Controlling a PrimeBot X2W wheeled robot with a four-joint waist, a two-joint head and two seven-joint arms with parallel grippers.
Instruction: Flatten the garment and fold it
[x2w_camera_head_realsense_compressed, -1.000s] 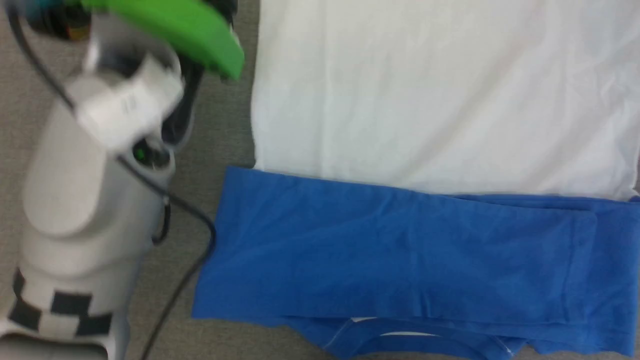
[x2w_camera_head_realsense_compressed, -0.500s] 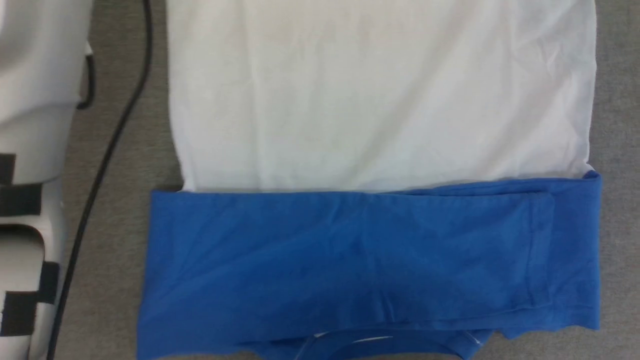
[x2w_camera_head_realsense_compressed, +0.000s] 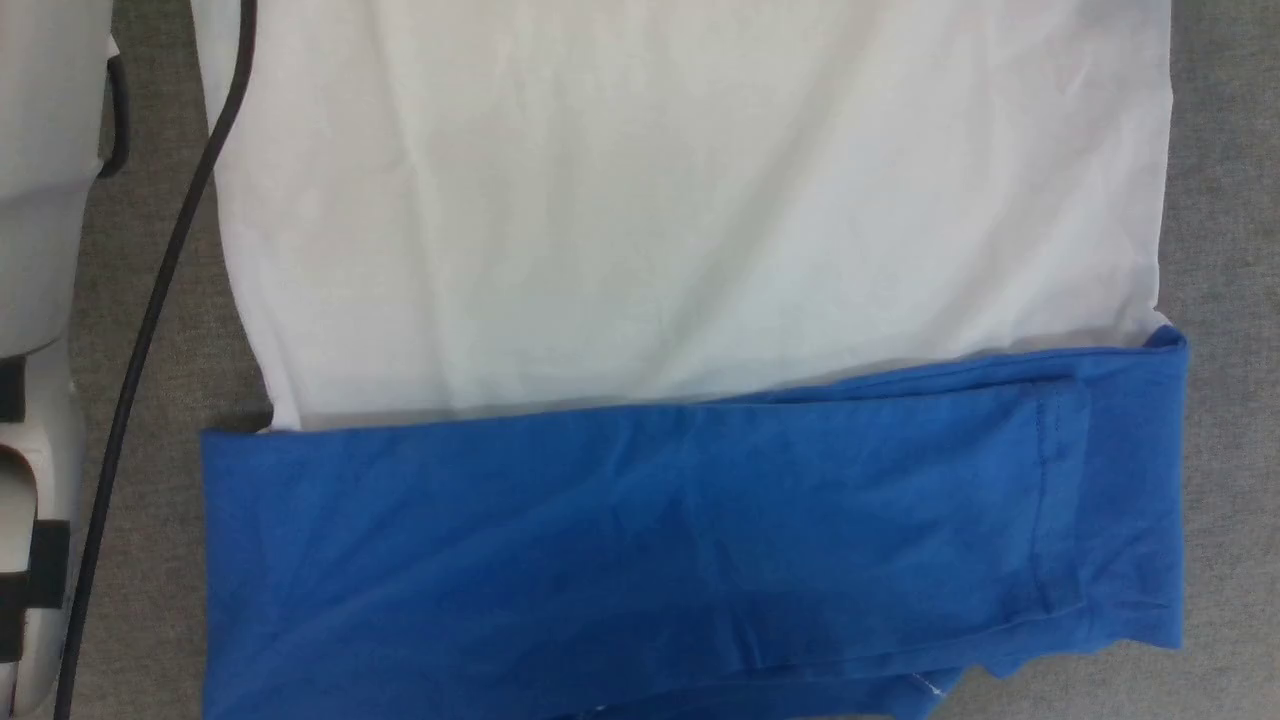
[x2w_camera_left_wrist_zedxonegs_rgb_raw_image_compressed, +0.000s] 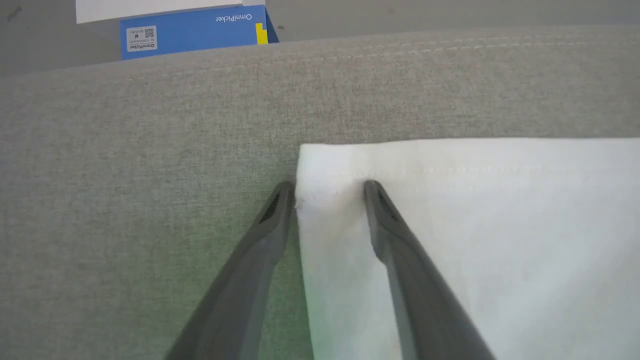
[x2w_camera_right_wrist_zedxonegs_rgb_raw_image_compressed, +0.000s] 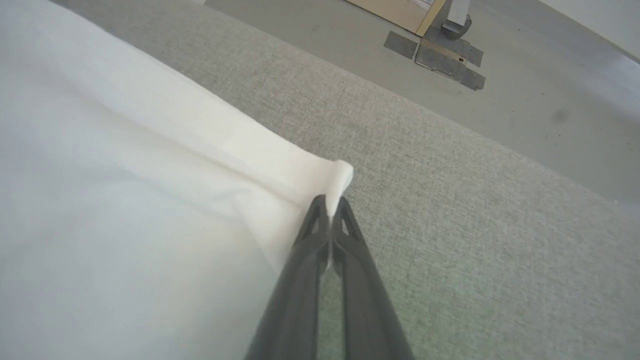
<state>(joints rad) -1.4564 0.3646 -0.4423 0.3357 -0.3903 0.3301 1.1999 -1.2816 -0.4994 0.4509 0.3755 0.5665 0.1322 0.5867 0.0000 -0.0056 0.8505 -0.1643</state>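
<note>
The shirt (x2w_camera_head_realsense_compressed: 690, 220) lies flat on the grey surface (x2w_camera_left_wrist_zedxonegs_rgb_raw_image_compressed: 150, 150), blue sleeves (x2w_camera_head_realsense_compressed: 650, 540) folded across it; the right gripper (x2w_camera_right_wrist_zedxonegs_rgb_raw_image_compressed: 330, 205) is pressed together on one white hem corner. The left gripper (x2w_camera_left_wrist_zedxonegs_rgb_raw_image_compressed: 327, 192) stands spread astride the other corner, not pinching it; probably both corners are wanted so that the hem folds over evenly.

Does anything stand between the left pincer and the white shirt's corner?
No, nothing visible. The open left pincer straddles the corner of the white cloth shirt with blue sleeves: one dark finger over the cloth, one beside its edge.
</note>
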